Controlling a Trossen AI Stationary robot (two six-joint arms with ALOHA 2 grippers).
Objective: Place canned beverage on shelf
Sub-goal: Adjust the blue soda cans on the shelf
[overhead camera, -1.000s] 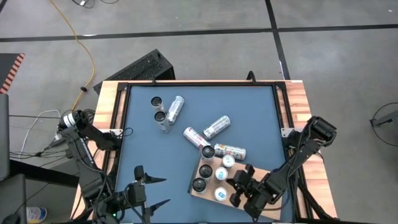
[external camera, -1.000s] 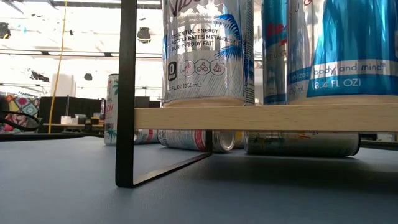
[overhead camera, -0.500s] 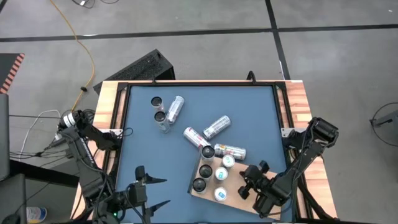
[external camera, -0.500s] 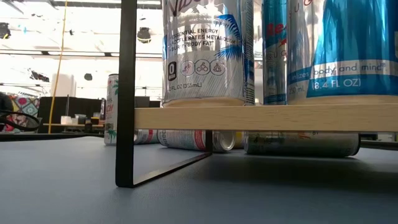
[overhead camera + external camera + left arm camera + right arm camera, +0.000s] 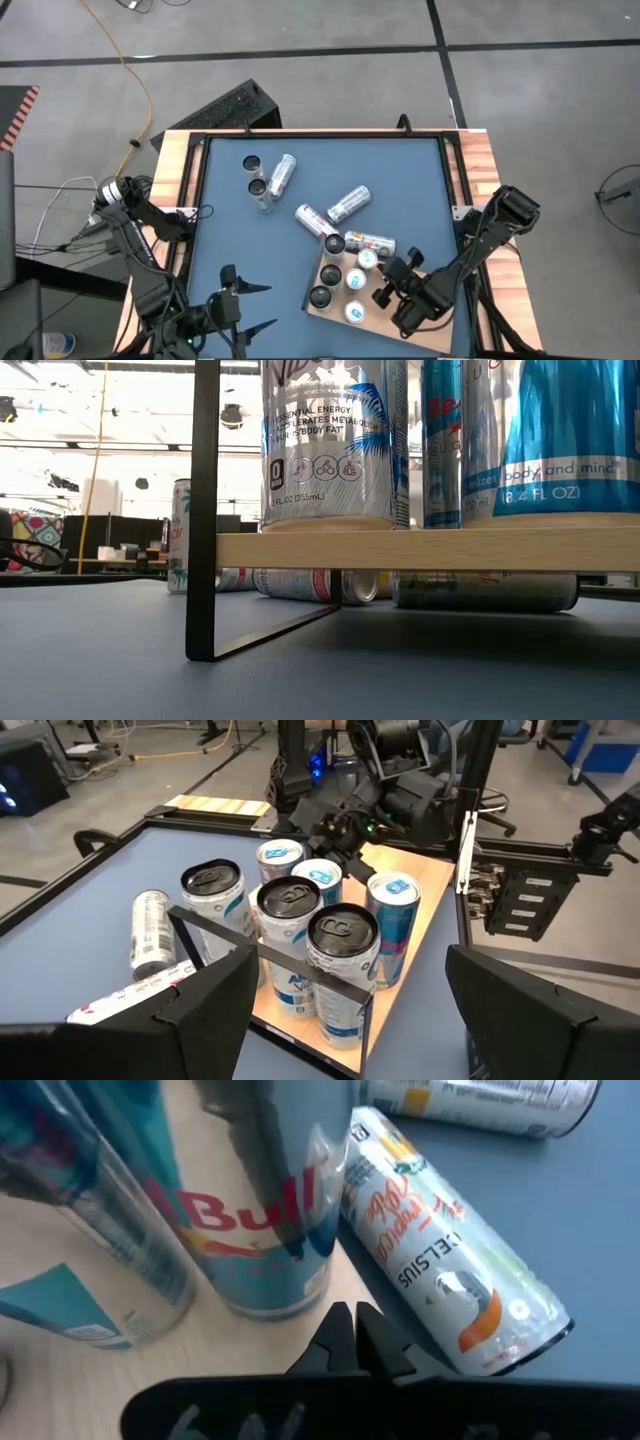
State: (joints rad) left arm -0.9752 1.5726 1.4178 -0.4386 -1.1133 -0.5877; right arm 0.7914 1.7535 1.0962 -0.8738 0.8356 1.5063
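1. Bench [image 5: 230,230]: blue-grey top with a wooden border, carrying the shelf, loose cans and both arms.
2. Shelf [image 5: 425,322]: light-brown wooden board on a thin black frame, standing at the near right of the bench; in the low view its edge [image 5: 430,548] is raised above the bench top.
3. Right arm: reaches in from the bench's right edge; its right claw [image 5: 398,285] sits over the shelf's right part, just beside the standing cans. Its fingers [image 5: 345,1338] are clenched together, grasping nothing.
4. Left arm: waits at the near left corner; the left claw [image 5: 240,308] is released, fingers spread wide apart, empty.
5. Cans on the shelf [image 5: 348,282]: six upright, grouped at the shelf's left part; the left wrist view shows them close together [image 5: 300,915].
6. Cans lying on the bench [image 5: 347,204]: four on their sides near the centre and far left; one [image 5: 440,1270] lies just beside the shelf's far edge.
7. Upright cans on the bench [image 5: 254,175]: two at the far left, close together.
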